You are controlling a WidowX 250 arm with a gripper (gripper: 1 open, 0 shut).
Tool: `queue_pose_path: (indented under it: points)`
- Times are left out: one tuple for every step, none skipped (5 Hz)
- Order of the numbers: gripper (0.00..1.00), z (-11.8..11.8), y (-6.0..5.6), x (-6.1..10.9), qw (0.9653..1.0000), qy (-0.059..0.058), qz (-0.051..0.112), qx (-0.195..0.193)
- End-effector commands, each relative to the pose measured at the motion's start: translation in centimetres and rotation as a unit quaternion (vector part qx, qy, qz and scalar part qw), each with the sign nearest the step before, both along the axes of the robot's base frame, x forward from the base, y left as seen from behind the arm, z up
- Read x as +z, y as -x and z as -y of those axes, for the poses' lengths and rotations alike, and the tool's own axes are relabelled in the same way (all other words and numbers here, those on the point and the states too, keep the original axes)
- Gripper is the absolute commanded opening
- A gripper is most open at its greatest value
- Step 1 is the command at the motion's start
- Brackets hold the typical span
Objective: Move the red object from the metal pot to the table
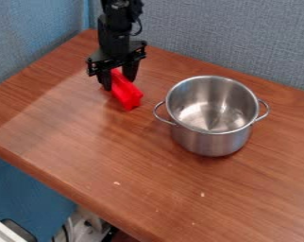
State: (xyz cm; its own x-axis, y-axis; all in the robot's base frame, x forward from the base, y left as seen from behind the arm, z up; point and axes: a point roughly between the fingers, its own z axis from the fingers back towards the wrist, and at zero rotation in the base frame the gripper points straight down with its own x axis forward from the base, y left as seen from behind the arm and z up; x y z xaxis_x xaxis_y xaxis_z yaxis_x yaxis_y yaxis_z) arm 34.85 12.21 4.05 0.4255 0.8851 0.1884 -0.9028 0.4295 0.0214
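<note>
Camera: the pot (209, 141) stands upright on the right part of the table (123, 170), its round mouth facing up. The view looks down past the rim onto the inner wall and the bottom, all bare shiny metal with bright streaks of reflected light and some darker grey shading. Two small loop handles stick out from the pot's sides, one at the left and one at the right. The red block (126, 93) is outside the pot, on the table to the left of it in the view, with a gap of bare wood between the two. The block lies at a slant, its near end toward the pot side and its far end up at the gripper (115, 72). The black gripper reaches down from the top of the picture, its jaws closed on the block's far end, while the near end sticks out in plain sight. Whether the block's underside touches the wood along its whole length, I cannot tell. Behind the table's far edge is a grey-blue textured panel (230, 38).
</note>
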Motion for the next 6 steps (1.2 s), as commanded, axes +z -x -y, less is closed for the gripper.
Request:
queue_pose_path:
  points:
    - [0.00,0.16,-0.75,1.01,0.9997,-0.012,0.015,-0.014]
    - [0.00,0.34,-0.81,0.95,0.9996,-0.014,0.014,-0.019]
    - [0.00,0.52,-0.88,0.90,0.9995,-0.015,0.013,-0.025]
    - [0.00,0.67,-0.97,0.80,0.9994,-0.016,0.012,-0.028]
    - [0.00,0.81,-1.06,0.72,0.9993,-0.016,0.011,-0.032]
    - [0.00,0.96,-1.15,0.67,0.9992,-0.017,0.009,-0.035]
